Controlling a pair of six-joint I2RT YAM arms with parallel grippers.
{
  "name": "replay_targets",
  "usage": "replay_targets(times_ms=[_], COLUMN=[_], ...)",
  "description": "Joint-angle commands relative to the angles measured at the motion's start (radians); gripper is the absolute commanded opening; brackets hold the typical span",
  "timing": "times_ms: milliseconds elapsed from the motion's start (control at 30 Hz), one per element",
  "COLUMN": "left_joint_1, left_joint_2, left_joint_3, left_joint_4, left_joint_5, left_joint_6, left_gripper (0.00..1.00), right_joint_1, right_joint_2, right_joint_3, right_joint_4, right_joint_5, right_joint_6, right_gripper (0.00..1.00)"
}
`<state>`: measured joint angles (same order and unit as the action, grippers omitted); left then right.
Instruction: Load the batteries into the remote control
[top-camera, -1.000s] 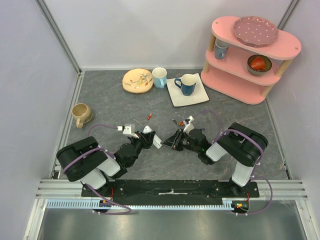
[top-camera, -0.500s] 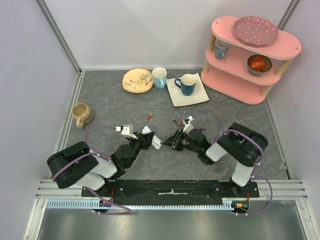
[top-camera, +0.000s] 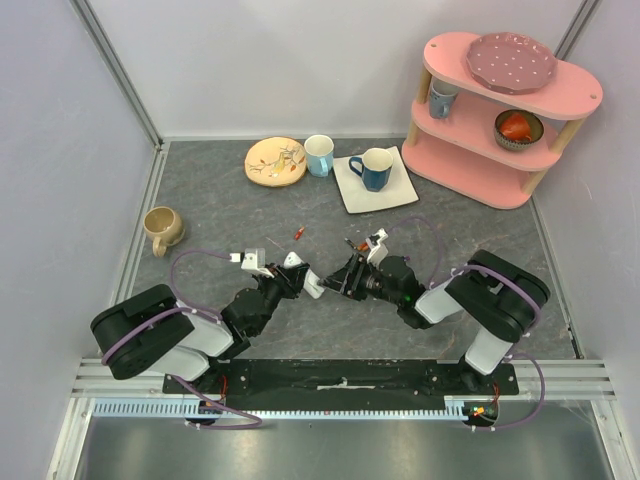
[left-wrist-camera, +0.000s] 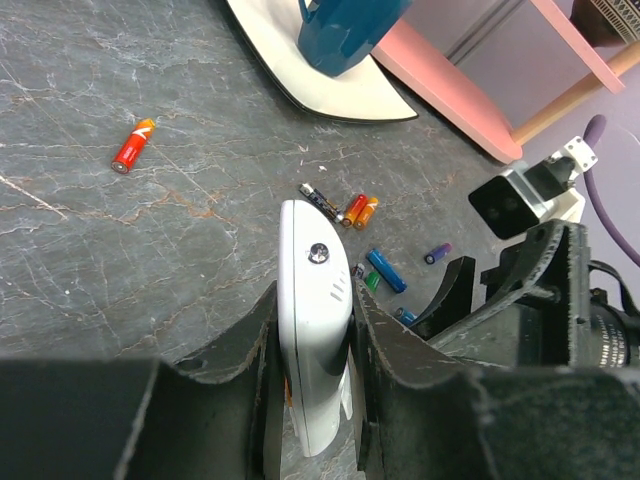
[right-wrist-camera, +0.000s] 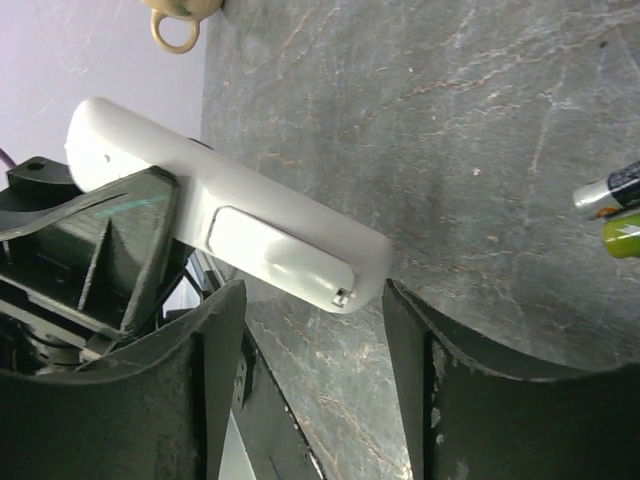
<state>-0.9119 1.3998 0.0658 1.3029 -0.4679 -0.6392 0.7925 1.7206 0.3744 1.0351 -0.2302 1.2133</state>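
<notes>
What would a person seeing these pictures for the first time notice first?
The white remote control, clamped in the left gripper at mid-table, faces the open right gripper. Bright batteries lie scattered just beyond it, and a pink shelf fills the far right corner.

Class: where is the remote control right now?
In the top view, front centre: the remote control is clamped in the left gripper, its free end between the open fingers of the right gripper, loose batteries just beyond.

No legible text, brand or number anywhere; markings on the batteries (left-wrist-camera: 385, 270) too small.
</notes>
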Motion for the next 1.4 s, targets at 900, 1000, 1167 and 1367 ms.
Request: replay_targets(times_ms=[900,1000,1167,1367], left_joint_1=[0.148,0.150,0.150,0.150], left_joint_2=[-0.148,-0.134,-0.119,-0.119], left_joint_3=[0.097,0.111,0.120,0.118], left_joint_4=[-0.238,-0.235,-0.235,-0.237], left_joint_5=[0.555,0.581,0.591,0.600], left_joint_6=[-0.320,-0.327,-0.336,-0.340], left_gripper=[0.02,0.02,0.02,0.02], right_joint_1=[0.092,0.126,0.172,0.203], right_joint_2=[-0.576,-0.563,-0.558,-0.506], right_joint_3=[0.328,0.331,0.328,0.343], right_joint_4=[-1.201,-1.204,-1.166,-1.152], right_joint_5=[0.143,0.166,0.207,0.206], right_joint_6=[-0.805,-0.808,-0.795,-0.799], right_gripper=[0.73,0.73,0.73,0.73])
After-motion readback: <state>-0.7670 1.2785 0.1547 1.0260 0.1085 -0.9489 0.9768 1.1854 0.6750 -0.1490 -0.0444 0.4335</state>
